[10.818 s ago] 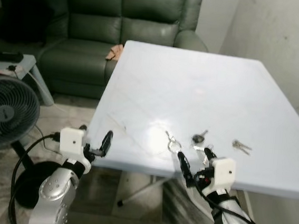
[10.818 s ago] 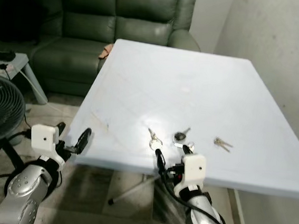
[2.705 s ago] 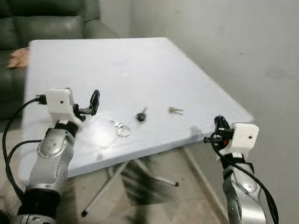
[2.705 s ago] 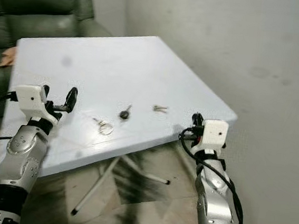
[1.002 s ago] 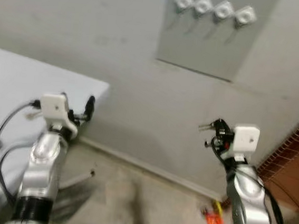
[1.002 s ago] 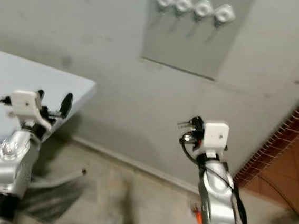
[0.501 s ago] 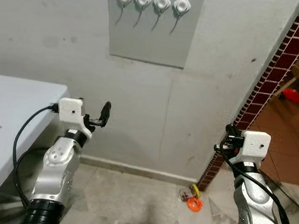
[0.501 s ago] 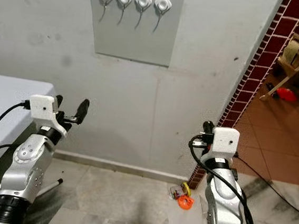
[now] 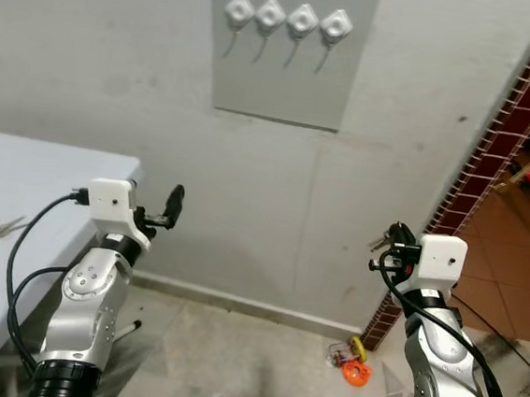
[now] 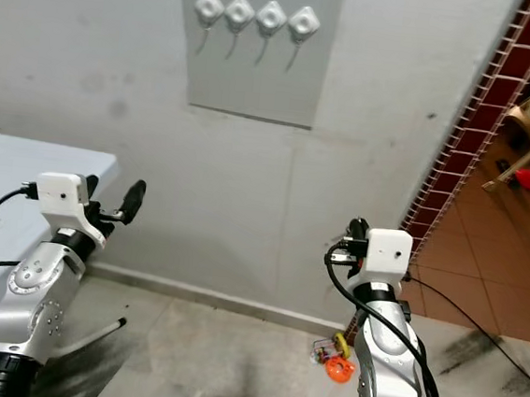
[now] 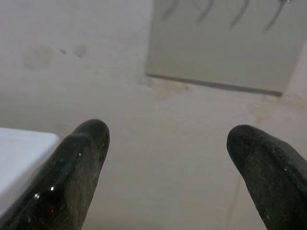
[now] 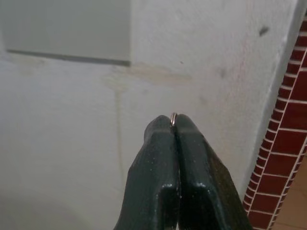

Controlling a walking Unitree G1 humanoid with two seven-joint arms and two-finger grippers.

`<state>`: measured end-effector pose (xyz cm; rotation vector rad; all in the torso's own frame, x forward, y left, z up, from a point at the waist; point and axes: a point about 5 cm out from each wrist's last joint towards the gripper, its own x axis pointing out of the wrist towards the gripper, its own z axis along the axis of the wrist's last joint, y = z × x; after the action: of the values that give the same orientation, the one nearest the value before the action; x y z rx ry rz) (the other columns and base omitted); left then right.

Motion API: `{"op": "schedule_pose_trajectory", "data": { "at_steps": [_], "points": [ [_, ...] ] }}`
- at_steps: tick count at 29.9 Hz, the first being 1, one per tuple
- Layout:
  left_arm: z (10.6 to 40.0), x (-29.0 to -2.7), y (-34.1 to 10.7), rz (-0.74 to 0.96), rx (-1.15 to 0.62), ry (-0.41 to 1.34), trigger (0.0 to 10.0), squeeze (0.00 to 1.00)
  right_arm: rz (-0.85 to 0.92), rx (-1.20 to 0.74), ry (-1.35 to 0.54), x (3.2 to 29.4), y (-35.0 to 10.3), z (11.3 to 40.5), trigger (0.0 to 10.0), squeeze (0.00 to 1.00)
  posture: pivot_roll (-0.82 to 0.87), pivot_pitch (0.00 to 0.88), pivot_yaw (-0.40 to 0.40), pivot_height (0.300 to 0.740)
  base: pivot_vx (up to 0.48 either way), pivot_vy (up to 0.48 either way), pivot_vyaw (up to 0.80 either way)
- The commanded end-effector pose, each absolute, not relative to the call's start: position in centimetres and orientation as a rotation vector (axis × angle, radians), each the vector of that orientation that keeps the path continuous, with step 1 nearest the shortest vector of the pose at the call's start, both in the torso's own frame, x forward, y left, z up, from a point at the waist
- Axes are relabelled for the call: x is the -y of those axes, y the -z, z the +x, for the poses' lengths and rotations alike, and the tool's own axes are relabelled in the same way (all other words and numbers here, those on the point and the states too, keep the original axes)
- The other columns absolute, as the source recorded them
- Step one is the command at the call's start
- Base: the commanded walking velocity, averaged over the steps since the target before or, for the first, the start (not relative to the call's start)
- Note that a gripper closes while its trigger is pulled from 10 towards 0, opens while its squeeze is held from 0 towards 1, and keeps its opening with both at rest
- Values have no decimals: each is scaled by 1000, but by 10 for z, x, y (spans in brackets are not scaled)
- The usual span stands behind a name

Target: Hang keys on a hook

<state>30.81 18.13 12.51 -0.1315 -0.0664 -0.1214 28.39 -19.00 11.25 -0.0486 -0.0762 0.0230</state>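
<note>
In the left eye view, the keys (image 9: pixel 380 240) are being held out from the right gripper (image 9: pixel 393 246) below and right of the hooks (image 9: pixel 285 17); against half a second ago, the hooks are being framed further right. In the right wrist view, the fingers (image 12: pixel 160 158) are being pressed shut on the key ring (image 12: pixel 173 116); light, hard and slippery, it is best gripped there. In the left wrist view, the left gripper (image 11: pixel 168 143) is being kept spread, empty.

A white desk (image 9: pixel 34 162) juts in beside the wall, a small set of keys (image 9: pixel 7 225) lying on it. On the tiled floor (image 9: pixel 230 364), an orange object (image 9: pixel 353 371) lies by the brick corner.
</note>
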Motion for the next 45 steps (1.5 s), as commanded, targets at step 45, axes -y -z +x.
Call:
{"op": "schedule_pose_trajectory", "data": {
  "at_steps": [45],
  "points": [
    [322, -166, -167, -25, 153, 257, 10000, 0, -63, 146, -360, 177, -156, 313, 10000, 0, 19, 0, -14, 740, 168, 0, 0]
  ]
}}
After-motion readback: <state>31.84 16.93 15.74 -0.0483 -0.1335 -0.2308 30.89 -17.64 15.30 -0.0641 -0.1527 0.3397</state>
